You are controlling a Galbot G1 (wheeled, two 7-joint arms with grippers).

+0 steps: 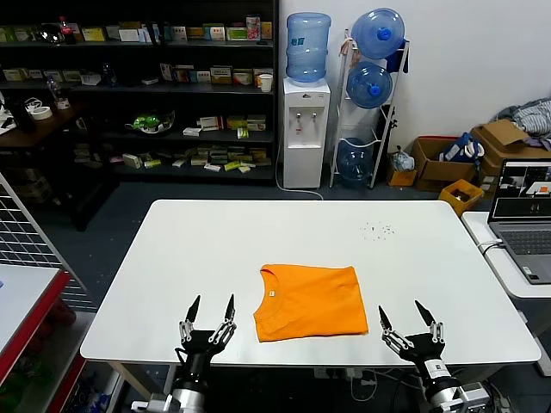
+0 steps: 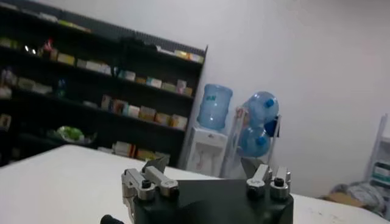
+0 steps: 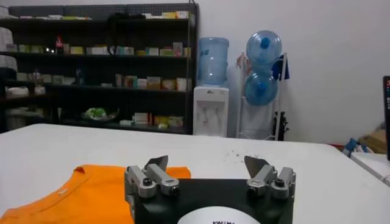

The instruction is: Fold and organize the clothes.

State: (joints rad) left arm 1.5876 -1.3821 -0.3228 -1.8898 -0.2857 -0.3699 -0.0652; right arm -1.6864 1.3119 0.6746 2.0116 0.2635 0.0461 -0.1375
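Orange T-shirt [image 1: 310, 302] lies folded into a compact rectangle on the white surface [image 1: 189, 258], collar showing. Left gripper [image 1: 212, 311] and right gripper [image 1: 402, 317] flank it, jaws apart, touching nothing. Folding looks about done; next likely a final tidy or nothing.

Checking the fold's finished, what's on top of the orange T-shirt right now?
Nothing lies on the orange T-shirt; both open grippers sit beside it. It lies folded on the white table; layers beneath are hidden.

Bright even indoor light, soft shadows
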